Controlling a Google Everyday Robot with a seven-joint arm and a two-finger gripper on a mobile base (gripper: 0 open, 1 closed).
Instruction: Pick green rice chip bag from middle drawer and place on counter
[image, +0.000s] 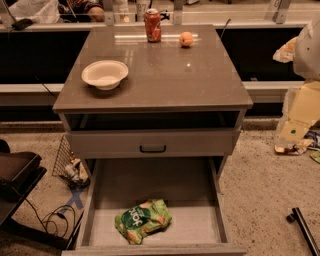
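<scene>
The green rice chip bag (143, 220) lies flat on the floor of the open middle drawer (216, 200), near its front edge and slightly left of centre. The counter (160, 75) is the glossy brown-grey top of the grey cabinet above it. A pale shape at the upper right edge looks like my arm with the gripper (289, 49). It is raised above counter height, to the right of the cabinet and far from the bag. Nothing is visibly held in it.
On the counter stand a white bowl (105, 74) at front left, a red soda can (153, 25) and an orange fruit (186, 38) at the back. A narrow drawer panel with a black handle (152, 149) sits above the open drawer. Clutter lies on the floor left and right.
</scene>
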